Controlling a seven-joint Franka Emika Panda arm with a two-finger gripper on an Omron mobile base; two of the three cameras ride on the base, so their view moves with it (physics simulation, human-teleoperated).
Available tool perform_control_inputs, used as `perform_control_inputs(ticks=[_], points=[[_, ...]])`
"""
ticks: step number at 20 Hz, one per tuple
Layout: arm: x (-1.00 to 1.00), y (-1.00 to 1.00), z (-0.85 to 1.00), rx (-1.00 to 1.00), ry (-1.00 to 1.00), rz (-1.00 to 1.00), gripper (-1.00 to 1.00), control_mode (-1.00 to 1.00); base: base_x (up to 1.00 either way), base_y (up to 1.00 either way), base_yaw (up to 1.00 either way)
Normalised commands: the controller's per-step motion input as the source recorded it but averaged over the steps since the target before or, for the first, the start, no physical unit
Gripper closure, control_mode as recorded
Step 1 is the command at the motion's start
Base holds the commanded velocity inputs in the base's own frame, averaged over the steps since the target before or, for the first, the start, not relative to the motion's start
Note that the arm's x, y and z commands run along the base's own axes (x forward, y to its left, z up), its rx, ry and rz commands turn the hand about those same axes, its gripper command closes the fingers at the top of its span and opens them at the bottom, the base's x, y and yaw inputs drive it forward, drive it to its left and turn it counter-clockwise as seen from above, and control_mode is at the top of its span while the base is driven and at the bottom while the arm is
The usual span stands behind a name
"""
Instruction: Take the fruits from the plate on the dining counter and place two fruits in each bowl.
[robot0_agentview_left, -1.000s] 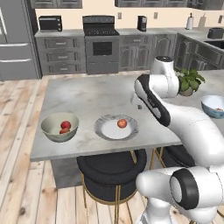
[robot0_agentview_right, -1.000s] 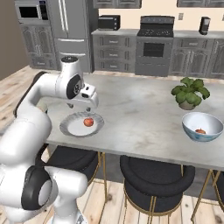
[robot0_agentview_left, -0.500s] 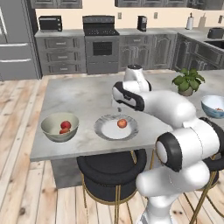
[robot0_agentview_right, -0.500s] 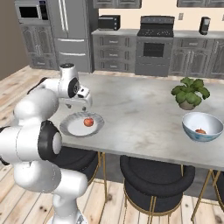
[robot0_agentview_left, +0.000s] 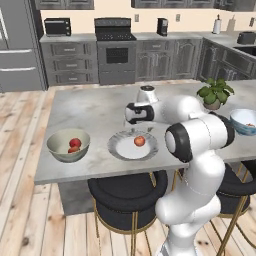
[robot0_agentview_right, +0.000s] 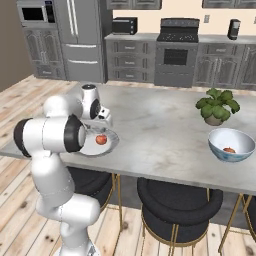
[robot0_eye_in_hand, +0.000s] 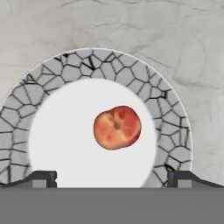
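A grey-cabinet kitchen surrounds the marbled dining counter; one fruit lies on the plate, right of its centre; judged best, shift the gripper right over it, then descend; the arm bends low over the plate, fingers spread, holding nothing.

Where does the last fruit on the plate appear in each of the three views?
Left base view: the fruit lies right of centre on the plate, in the middle of the picture.
Right base view: the fruit is at left of centre, on the plate beside the arm.
Hand view: the fruit is near the centre.
Shared landmark: the plate's patterned rim.
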Motion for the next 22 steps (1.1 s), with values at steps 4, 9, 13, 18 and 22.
perform_control_inputs(ticks=[4, 9, 13, 18, 22], points=[[0.43, 0.00, -0.69, 0.00, 0.00, 0.00, -1.00, -1.00, 0.00, 0.00, 0.00], [0.20, 0.00, -0.54, 0.00, 0.00, 0.00, -1.00, -1.00, 0.00, 0.00, 0.00], [0.00, 0.00, -0.09, 0.00, 0.00, 0.00, -1.00, -1.00, 0.00, 0.00, 0.00], [0.03, -0.05, -0.18, 0.00, 0.00, 0.00, -1.00, -1.00, 0.00, 0.00, 0.00], [0.08, -0.05, -0.24, 0.00, 0.00, 0.00, -1.00, -1.00, 0.00, 0.00, 0.00]])
